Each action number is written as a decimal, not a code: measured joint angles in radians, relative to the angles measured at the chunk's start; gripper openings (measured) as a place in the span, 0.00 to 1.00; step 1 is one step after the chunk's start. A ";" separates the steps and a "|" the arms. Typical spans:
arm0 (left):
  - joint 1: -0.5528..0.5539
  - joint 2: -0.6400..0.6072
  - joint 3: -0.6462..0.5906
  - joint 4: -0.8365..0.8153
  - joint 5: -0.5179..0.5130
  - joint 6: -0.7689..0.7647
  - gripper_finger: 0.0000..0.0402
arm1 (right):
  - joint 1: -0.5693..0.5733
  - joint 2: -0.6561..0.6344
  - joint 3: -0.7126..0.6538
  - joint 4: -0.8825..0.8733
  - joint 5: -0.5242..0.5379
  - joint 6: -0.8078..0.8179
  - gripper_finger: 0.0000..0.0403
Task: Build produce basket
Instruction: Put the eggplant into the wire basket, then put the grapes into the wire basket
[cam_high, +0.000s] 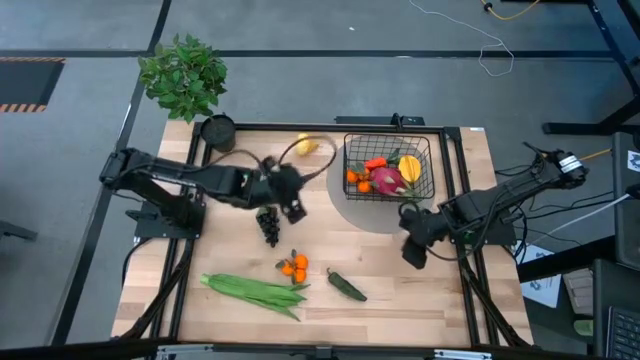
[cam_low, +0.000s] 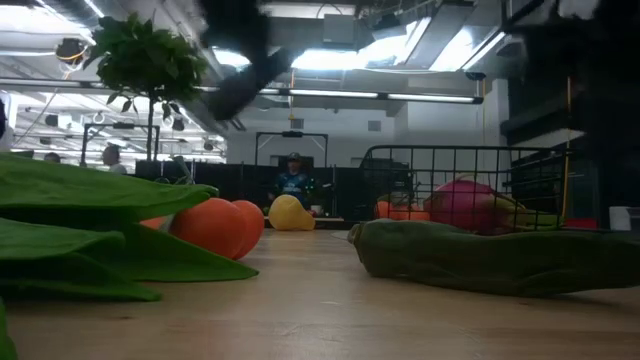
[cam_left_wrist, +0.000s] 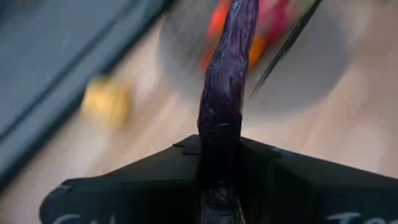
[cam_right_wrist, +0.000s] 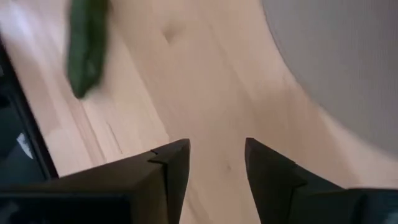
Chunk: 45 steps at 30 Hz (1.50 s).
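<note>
High view is showing the black wire-mesh basket (cam_high: 389, 168) partly filled, the left gripper (cam_left_wrist: 219, 180) clamping a purple eggplant (cam_left_wrist: 225, 93), the right gripper (cam_right_wrist: 216, 163) waiting, jaws apart, while grapes (cam_high: 268, 224), corn (cam_high: 255, 291) and lemon (cam_high: 306, 146) are lying on the bench (cam_high: 400, 280).

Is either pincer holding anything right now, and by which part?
The left pincer grips the purple eggplant at one end, the rest jutting forward. The right pincer is open and empty above the table.
</note>
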 joint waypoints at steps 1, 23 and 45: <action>0.019 0.000 0.000 0.100 0.022 0.083 0.08 | 0.016 0.000 0.000 -0.024 0.002 0.039 0.36; 0.378 0.611 0.589 0.401 0.702 0.394 0.16 | 0.239 0.000 0.000 0.016 0.187 0.317 0.36; 0.380 0.615 0.715 -0.020 0.690 0.422 0.40 | 0.251 0.000 0.000 0.014 0.239 0.291 0.36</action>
